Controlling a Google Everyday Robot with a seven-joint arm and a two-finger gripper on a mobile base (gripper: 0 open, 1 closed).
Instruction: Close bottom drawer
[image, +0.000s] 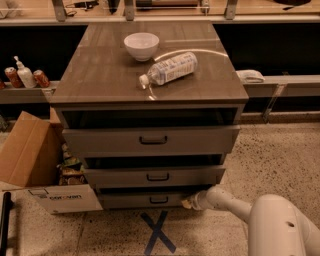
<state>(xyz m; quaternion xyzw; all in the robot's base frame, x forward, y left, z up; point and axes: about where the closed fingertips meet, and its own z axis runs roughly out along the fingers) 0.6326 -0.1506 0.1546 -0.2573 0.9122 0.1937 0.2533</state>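
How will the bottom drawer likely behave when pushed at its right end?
The bottom drawer probably slides straight in, being a rigid panel. The claw sits at its right end, away from the centre handle, so it may skew slightly.

Tool at right of bottom drawer, tray hidden in shadow, arm cut off bottom right

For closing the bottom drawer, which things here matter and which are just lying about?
In the job: lowest grey-brown wood-grain drawer with small black handle; robot's hand, at that drawer front's right end.
Lying about: round white bowl; clear plastic bottle on its side; open brown cardboard box.
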